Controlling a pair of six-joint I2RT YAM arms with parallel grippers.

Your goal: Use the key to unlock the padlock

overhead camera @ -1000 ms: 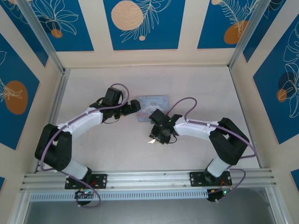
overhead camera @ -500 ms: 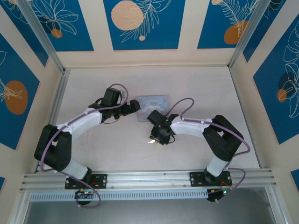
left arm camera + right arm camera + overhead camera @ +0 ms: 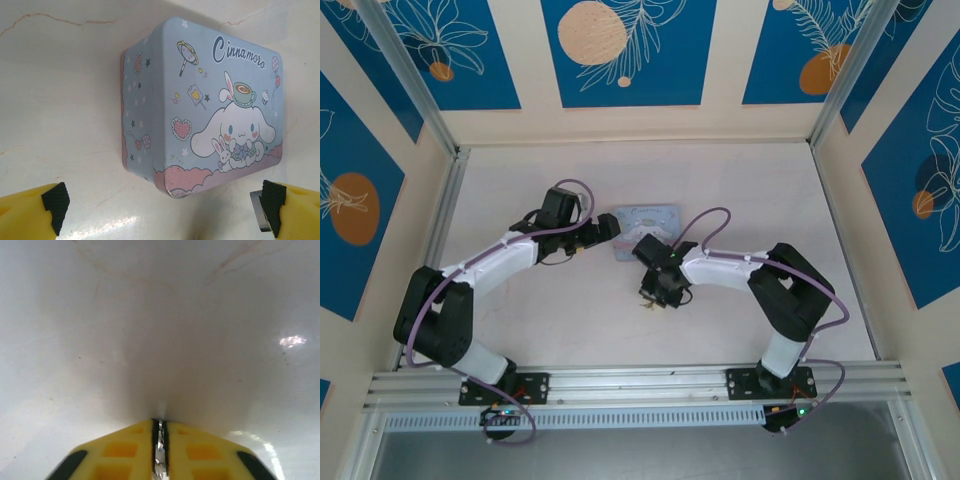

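so the left gripper is spread wide over the table, with the tin between and beyond its fingertips in the left wrist view. the right gripper is pinched nearly closed, with the key, a thin silvery sliver, between its pads. a metal bit sits right by one left fingertip, can't tell if that's the padlock.
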